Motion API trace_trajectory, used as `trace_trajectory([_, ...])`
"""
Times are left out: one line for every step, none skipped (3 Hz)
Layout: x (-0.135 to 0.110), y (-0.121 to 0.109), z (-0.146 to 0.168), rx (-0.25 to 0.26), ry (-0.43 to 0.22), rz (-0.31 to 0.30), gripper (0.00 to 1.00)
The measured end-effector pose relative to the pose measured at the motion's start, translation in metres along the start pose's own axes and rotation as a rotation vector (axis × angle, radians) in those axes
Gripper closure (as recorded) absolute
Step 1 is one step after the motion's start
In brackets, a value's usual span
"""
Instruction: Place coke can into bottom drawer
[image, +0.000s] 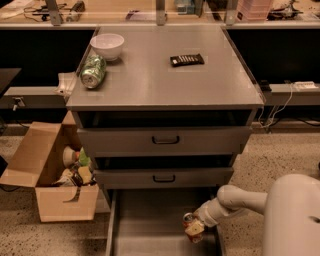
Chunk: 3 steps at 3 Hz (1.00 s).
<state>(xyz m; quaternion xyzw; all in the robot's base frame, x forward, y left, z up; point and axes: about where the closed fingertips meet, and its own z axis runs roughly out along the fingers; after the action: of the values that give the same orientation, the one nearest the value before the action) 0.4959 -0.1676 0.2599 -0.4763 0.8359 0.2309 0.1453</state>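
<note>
The bottom drawer (145, 220) is pulled out at the foot of the grey cabinet, its flat floor bare on the left. My gripper (194, 229) hangs over the drawer's right side, reaching in from the right. It is shut on the coke can (190, 225), a small red can with a silver top, held tilted just above the drawer floor. The fingers hide most of the can.
Two shallower drawers with black handles (165, 140) sit above. On the cabinet top lie a green-and-silver can (93, 71), a white bowl (107, 46) and a dark flat object (187, 60). An open cardboard box (55, 175) of items stands on the floor at left.
</note>
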Motion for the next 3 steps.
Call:
trace_trajectory([0.005, -0.009, 0.027, -0.037, 0.012, 0.026, 1.00])
trace_trajectory([0.009, -0.015, 0.053, -0.068, 0.035, 0.045, 1.00])
trace_trajectory([0.008, -0.016, 0.056, -0.069, 0.035, 0.045, 0.82])
